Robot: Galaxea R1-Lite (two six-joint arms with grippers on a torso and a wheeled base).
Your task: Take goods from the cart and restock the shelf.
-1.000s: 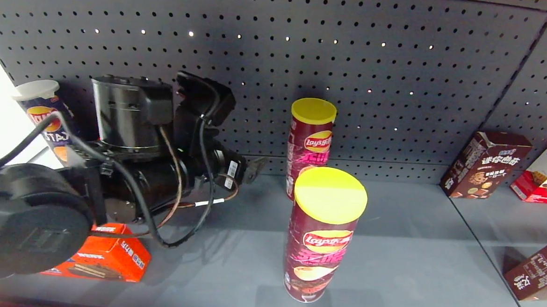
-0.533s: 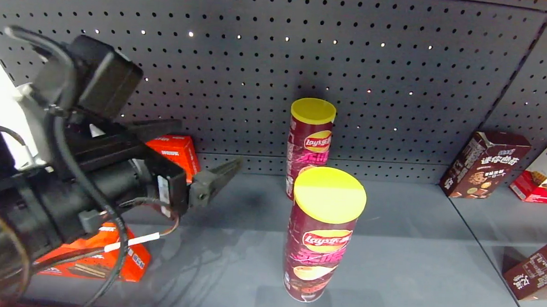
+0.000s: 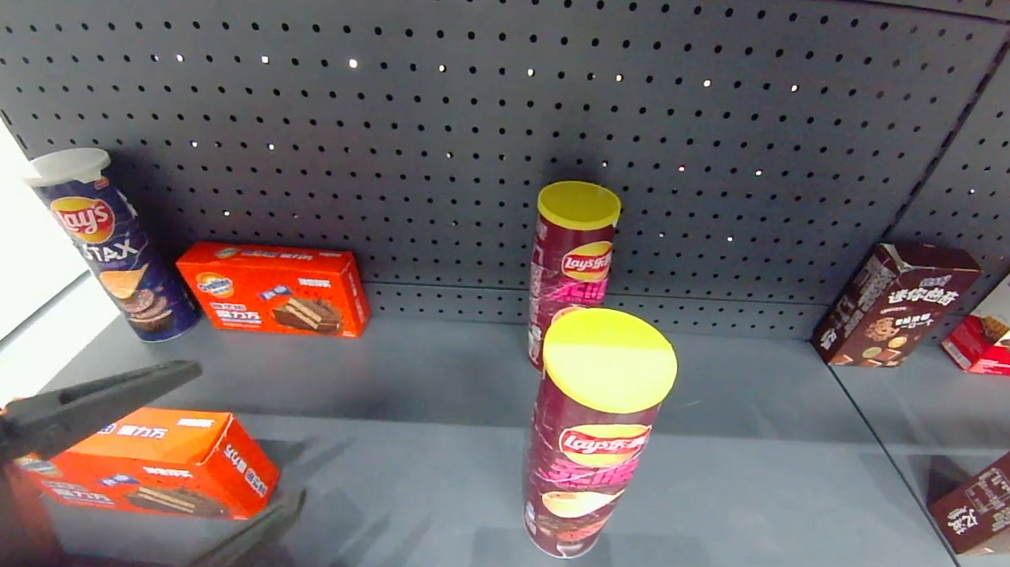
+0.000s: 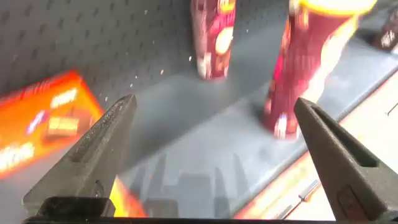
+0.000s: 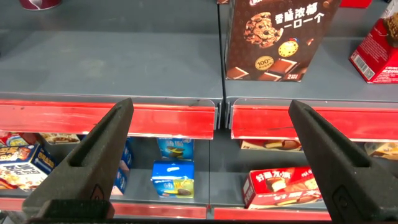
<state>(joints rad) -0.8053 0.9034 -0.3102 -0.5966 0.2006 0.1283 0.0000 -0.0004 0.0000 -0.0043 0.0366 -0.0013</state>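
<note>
A grey metal shelf (image 3: 431, 375) backed by dark pegboard (image 3: 481, 83) fills my head view. Two maroon chip cans with yellow lids stand in line near the middle: the front can (image 3: 592, 461) close to the shelf's edge, the rear can (image 3: 572, 261) against the back. At the left are a blue can (image 3: 113, 250), an orange box at the back (image 3: 273, 290) and a second orange box at the front (image 3: 158, 464).

My left gripper (image 3: 248, 432) sits low at the left front of the shelf, jaws spread wide with nothing between them. Its own camera is smeared, so I think the orange shape beside one finger is the back box. My right gripper (image 5: 211, 104) hangs spread and empty too, facing the red price strip (image 5: 168, 118) below a brown cookie box (image 5: 273, 37).

With both empty, I judge the next item has yet to be fetched. I expect the cans to be light, stiff tubes with slick wrap, tall and easy to tip, so I'd close across the mid-body. The boxes are thin card that would dent, so I'd grip their narrow faces gently.
</note>
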